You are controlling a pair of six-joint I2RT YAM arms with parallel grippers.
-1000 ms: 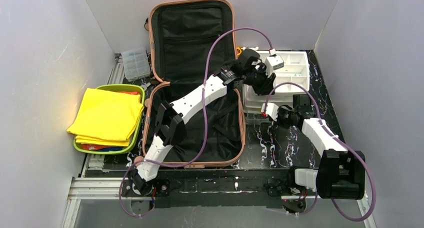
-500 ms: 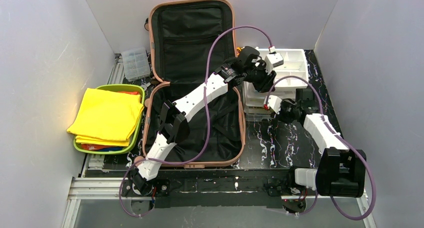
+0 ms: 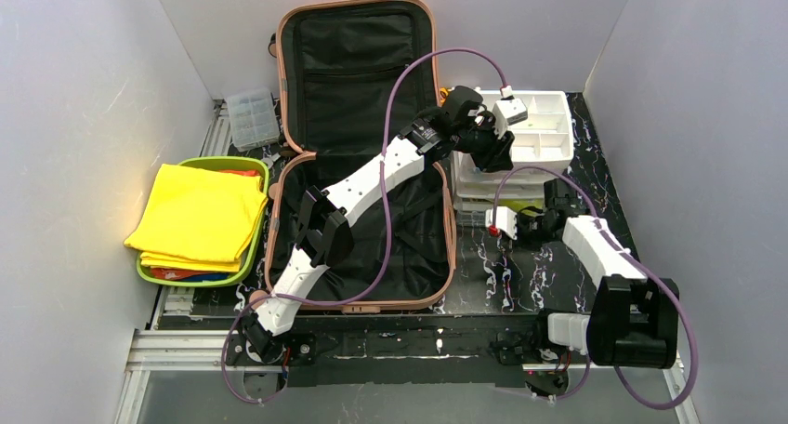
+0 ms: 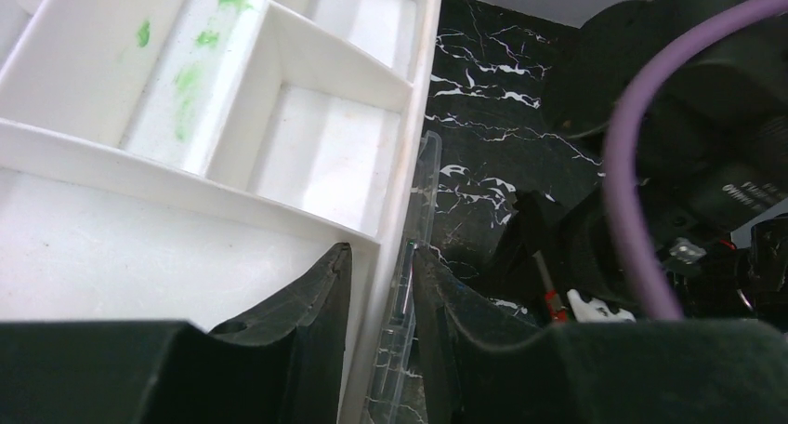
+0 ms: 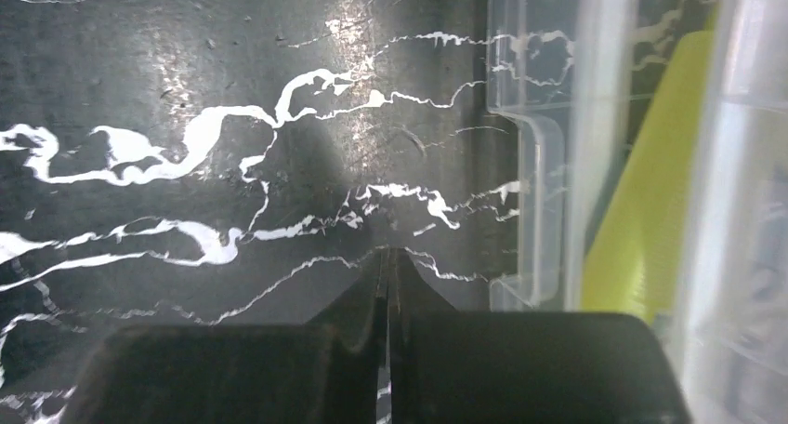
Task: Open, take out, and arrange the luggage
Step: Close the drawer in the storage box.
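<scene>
The luggage (image 3: 358, 57) lies open, a salmon-pink shell with black lining, its lid leaning on the back wall. My left arm reaches across it to the white drawer organizer (image 3: 544, 131) on its right. My left gripper (image 3: 491, 150) straddles the organizer's near wall (image 4: 395, 201). One finger is inside a compartment; the other hangs just outside that wall. In the left wrist view the gripper (image 4: 376, 252) is partly open around that wall. My right gripper (image 3: 499, 223) is shut and empty over the black marble table. In its own view the gripper (image 5: 387, 257) sits just left of a clear plastic box (image 5: 539, 164).
A lime-green tray (image 3: 256, 168) holding folded yellow cloth (image 3: 200, 215) sits left of the luggage. A small clear compartment box (image 3: 251, 117) stands at the back left. Grey walls enclose the table (image 3: 502, 275) on three sides. Purple cables loop over both arms.
My right gripper opened, drew back from the organizer's front toward the near edge, and shut empty. My left gripper shifted slightly farther back on the organizer's wall.
</scene>
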